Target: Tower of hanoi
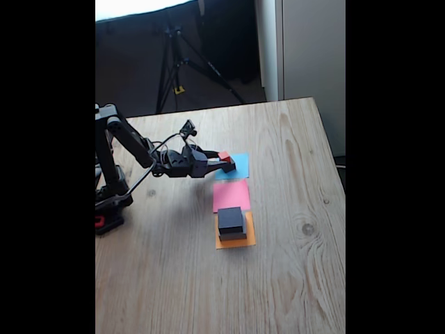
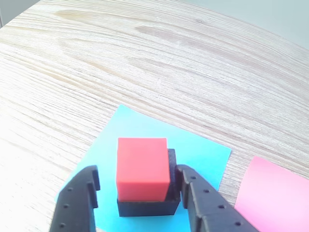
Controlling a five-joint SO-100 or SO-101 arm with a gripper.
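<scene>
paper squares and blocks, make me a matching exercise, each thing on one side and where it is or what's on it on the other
Things:
1. red cube
2. blue paper square
3. pink paper square
4. orange paper square

Places or states:
A. bare, nothing on it
B. carries the stack of two wider dark blocks
C. sits on the small black cube, between the gripper fingers
D. lies under the small black cube

Pairs: 1-C, 2-D, 3-A, 4-B
</scene>
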